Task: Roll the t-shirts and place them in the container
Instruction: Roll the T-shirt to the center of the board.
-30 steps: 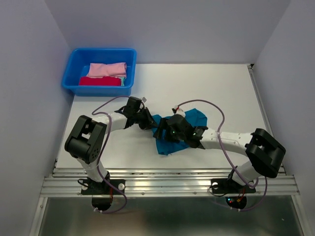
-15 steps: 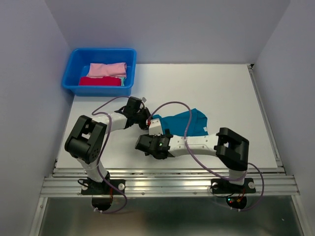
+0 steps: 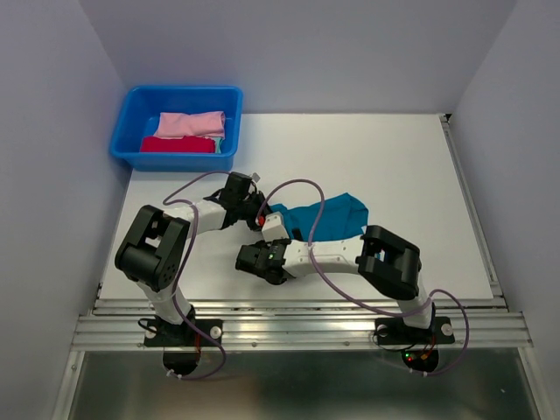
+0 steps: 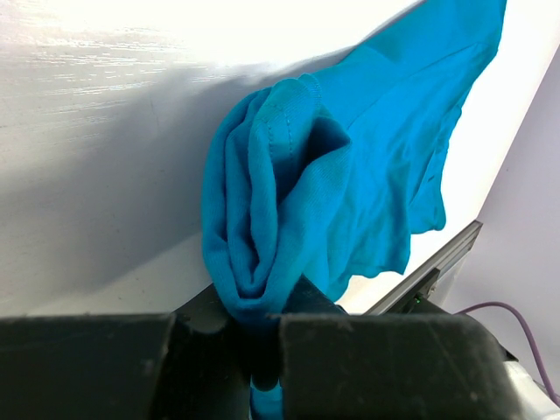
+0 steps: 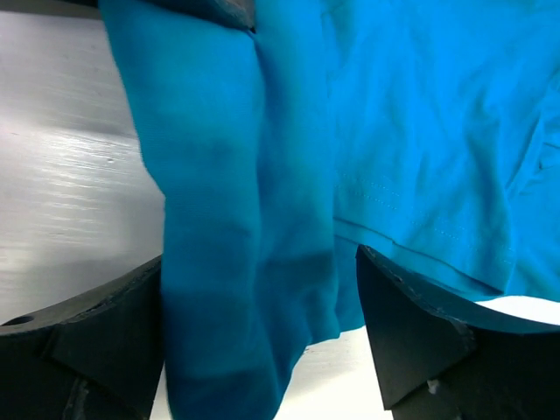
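Pinched almost shut, the left gripper (image 4: 262,354) clamps a bunched fold at the left end of the teal t-shirt (image 3: 328,217), just to the right and in front of the blue tub (image 3: 131,131), where a pink bundle (image 3: 192,123) and a red bundle (image 3: 178,145) lie side by side. Beside it, the right gripper (image 5: 262,306) stands wide open, its fingers either side of a loose, thick fold of the same shirt; it has hold of nothing. To the right, the rest of the shirt lies spread on the white table (image 3: 411,157), near the middle of the surface and well apart from the tub.

The fold looks slack, so the likely trouble is that it sags or unwinds if the left pinch lets go before the right fingers close. A shallow bite from the right side could catch only the outer layer and pull the roll crooked. With both wrists crowded at the same end of the cloth, a careless move could also knock the grippers together or drag the shirt toward the near edge.

No brand, label or writing can be read on the shirt, tub or arms.
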You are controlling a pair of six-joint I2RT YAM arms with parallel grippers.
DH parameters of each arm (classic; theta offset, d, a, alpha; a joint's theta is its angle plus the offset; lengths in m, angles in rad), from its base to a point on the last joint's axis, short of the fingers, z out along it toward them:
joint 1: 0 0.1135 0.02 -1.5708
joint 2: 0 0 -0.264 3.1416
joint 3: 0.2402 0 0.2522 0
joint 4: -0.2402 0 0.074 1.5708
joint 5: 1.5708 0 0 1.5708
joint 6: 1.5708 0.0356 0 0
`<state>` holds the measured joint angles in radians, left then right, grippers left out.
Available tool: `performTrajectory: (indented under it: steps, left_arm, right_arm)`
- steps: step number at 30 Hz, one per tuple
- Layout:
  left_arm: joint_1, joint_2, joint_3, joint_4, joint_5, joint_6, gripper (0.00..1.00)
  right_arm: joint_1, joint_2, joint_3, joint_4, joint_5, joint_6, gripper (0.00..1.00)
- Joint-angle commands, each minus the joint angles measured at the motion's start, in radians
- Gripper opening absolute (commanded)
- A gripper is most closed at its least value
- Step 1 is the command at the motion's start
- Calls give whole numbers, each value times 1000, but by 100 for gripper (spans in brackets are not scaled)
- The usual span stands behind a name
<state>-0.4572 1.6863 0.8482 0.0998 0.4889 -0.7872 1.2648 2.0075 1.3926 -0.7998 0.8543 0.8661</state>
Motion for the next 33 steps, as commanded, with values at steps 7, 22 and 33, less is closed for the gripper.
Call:
performTrajectory:
  steps: [7, 22, 33]
  left_arm:
    - [-3, -7, 2, 14, -7, 2, 0]
    - [-1, -25, -12, 14, -12, 0, 0]
    - [29, -92, -37, 9, -16, 17, 51]
  right_arm:
    - [7, 22, 8, -7, 72, 56, 72]
    - [-2, 20, -24, 31, 88, 105, 38]
    - [-31, -124, -158, 284, -12, 7, 1]
